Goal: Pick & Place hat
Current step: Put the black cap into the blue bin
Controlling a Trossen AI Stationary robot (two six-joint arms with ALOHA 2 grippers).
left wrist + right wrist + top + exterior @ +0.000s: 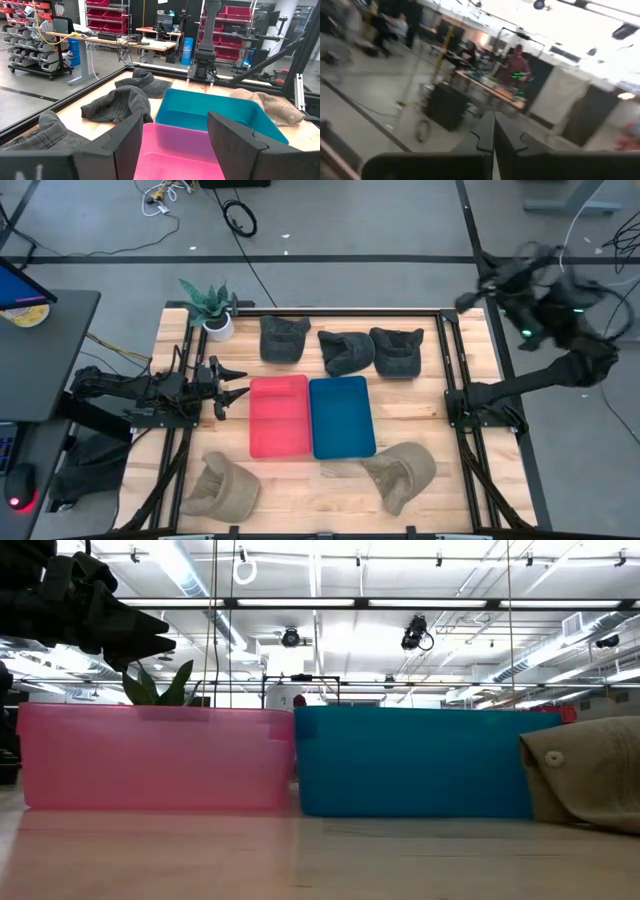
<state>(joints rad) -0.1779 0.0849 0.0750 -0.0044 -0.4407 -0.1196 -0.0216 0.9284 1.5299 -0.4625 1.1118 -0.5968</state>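
Five soft fabric caps are laid out on the wooden slatted tabletop (420,405). Three dark grey denim caps (338,350) are lined up along the far edge, and two tan canvas caps are set at the near edge, one at the near left (222,486) and one at the near right (400,472). None of them is held.

The left gripper (228,385) is poised just beside the left edge of the pink plastic tray (278,416), its fingers (235,137) spread apart with nothing between them. The right gripper (478,292) is raised off the far right corner of the tabletop, its fingers pressed together and empty.

A cap is judged to be light, limp and easily crumpled; it would sag if lifted by one edge. A pinch on the stiffer brim, or on a bunched fold of the crown, is expected to hold best, and little force should be needed.

The blue plastic tray (342,417) is placed touching the pink one at the centre, between the two rows of caps. A small potted plant in a white pot (213,315) is stood at the far left corner, near the leftmost grey cap, and could be brushed during a reach there. The tray walls are likely to be the main obstruction for a low approach across the middle.
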